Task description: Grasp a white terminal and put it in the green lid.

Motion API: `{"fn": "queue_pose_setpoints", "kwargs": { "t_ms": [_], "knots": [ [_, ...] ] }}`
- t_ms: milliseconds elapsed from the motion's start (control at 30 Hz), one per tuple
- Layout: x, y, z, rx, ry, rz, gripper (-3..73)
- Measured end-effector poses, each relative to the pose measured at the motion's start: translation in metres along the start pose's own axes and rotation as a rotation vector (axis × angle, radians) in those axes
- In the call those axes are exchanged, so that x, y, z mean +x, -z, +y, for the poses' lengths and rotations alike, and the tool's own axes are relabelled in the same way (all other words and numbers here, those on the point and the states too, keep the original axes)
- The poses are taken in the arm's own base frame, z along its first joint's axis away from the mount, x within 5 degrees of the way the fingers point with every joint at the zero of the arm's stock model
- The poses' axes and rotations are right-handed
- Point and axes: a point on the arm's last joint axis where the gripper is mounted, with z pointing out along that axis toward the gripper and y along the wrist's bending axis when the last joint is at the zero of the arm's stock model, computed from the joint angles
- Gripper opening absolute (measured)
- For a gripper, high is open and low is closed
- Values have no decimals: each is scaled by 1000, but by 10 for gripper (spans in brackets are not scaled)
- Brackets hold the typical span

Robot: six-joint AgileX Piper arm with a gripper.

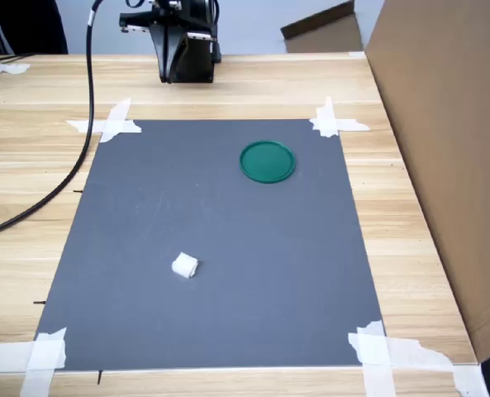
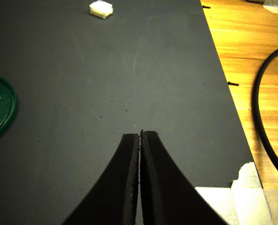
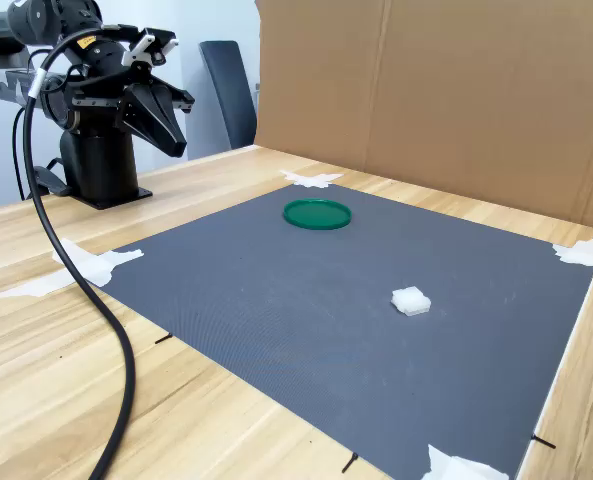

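While our gripper [image 3: 176,140] hangs high above the far left of the table [image 3: 36,380] in the second exterior view, its jaws are pressed together with nothing between them, as the wrist view shows plainly [image 2: 140,136]. Just below and left of it in the second exterior view stands the arm's base, and a black cable [image 3: 86,300] trails over the wood toward the camera.

Moving right across the grey mat [image 3: 276,300], we meet the green lid [image 3: 317,214] first, lying flat and empty near the mat's far edge. Further right and nearer the camera sits the white terminal [image 3: 411,300], alone on the mat and well apart from the lid; the first exterior view places it [image 1: 184,265] toward the near left of the mat, with the lid [image 1: 267,161] up and to the right.

We judge the step in hand to be the reach for the terminal. To do it well, we should open the jaws before descending, centre them over the small block, square them to its flat sides, and come down straight until the tips are just above the mat, lest we nudge so light a piece aside.
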Motion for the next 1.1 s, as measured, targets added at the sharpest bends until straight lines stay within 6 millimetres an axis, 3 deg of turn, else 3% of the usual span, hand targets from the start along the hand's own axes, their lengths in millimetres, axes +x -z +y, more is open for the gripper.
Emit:
{"fn": "queue_pose_setpoints", "kwargs": {
  "t_ms": [633,800,967,1100],
  "knots": [
    [0,0,0,0,0,-1,-28],
    [-14,6,-3,5,-3,-10,-28],
    [-19,0,-3,2,21,33,-28],
    [-34,-5,-6,13,88,52,-28]
  ]
}}
